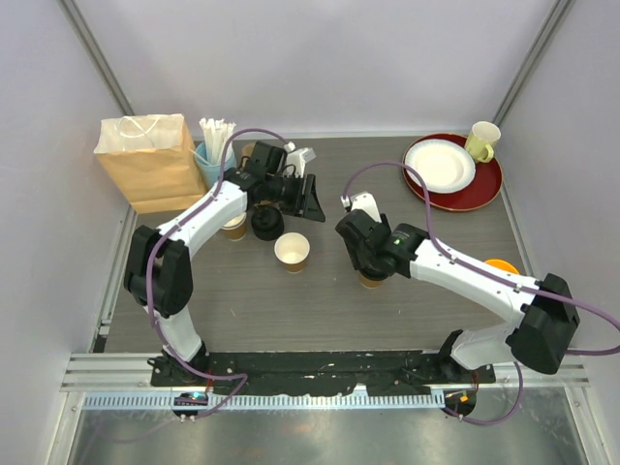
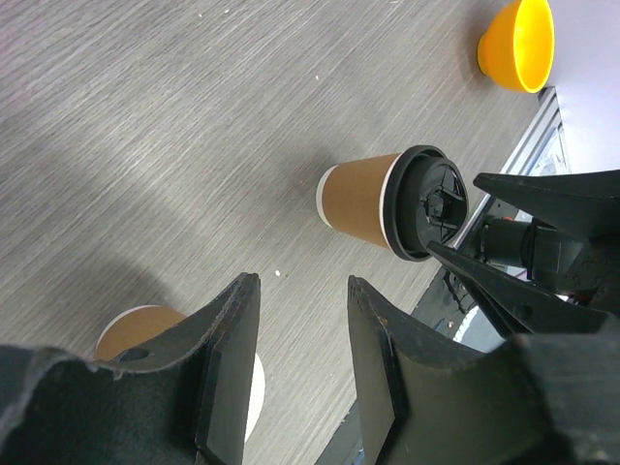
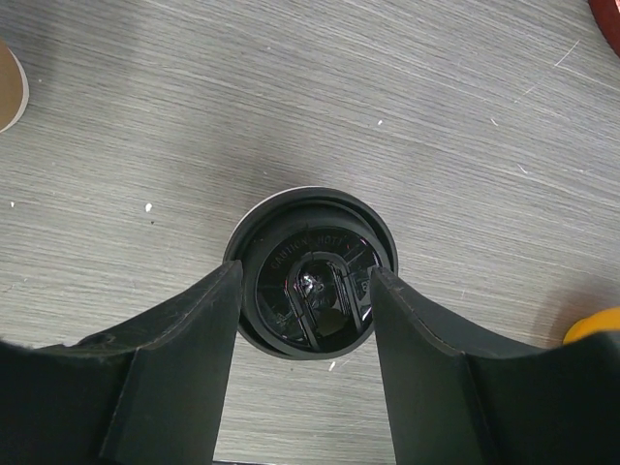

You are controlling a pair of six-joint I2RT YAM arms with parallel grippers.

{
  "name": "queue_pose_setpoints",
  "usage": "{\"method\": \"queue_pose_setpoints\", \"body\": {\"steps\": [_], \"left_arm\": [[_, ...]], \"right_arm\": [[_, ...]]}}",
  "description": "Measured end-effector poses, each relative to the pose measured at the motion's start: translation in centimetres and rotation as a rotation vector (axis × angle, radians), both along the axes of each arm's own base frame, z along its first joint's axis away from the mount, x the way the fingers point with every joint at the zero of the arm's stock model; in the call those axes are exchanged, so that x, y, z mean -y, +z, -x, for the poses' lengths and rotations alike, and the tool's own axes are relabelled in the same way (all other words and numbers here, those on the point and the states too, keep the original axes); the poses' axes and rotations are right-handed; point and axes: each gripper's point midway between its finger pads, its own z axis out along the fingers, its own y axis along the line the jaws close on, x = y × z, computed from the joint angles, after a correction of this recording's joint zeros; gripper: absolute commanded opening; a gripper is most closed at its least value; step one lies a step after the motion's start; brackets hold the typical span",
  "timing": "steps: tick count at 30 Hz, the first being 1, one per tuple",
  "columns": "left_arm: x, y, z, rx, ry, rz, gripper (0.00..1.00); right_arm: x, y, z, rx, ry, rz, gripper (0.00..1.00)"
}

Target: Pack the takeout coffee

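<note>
The top external camera is looking down from high behind the near edge of the table, taking in all of it from afar, the lidded cup lying right of centre. The right wrist camera is hanging close above that lidded cup, facing straight down between its own fingers. The left wrist camera is sitting off to the cup's left, looking obliquely across the table past its fingers, rolled so the lidded cup is appearing tipped. All three are sharing the cup.
</note>
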Motion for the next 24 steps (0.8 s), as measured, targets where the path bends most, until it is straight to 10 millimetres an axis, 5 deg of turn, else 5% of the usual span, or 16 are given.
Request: {"method": "queue_pose_setpoints", "body": {"steps": [9, 24], "left_arm": [[0.1, -0.1, 0.1, -0.010, -0.007, 0.007, 0.44], [0.3, -0.3, 0.4, -0.028, -0.020, 0.015, 0.44]], "right_arm": [[0.3, -2.7, 0.2, -0.042, -0.007, 0.048, 0.56], [-0.4, -3.3, -0.3, 0.027, -0.019, -0.035, 0.48]]}}
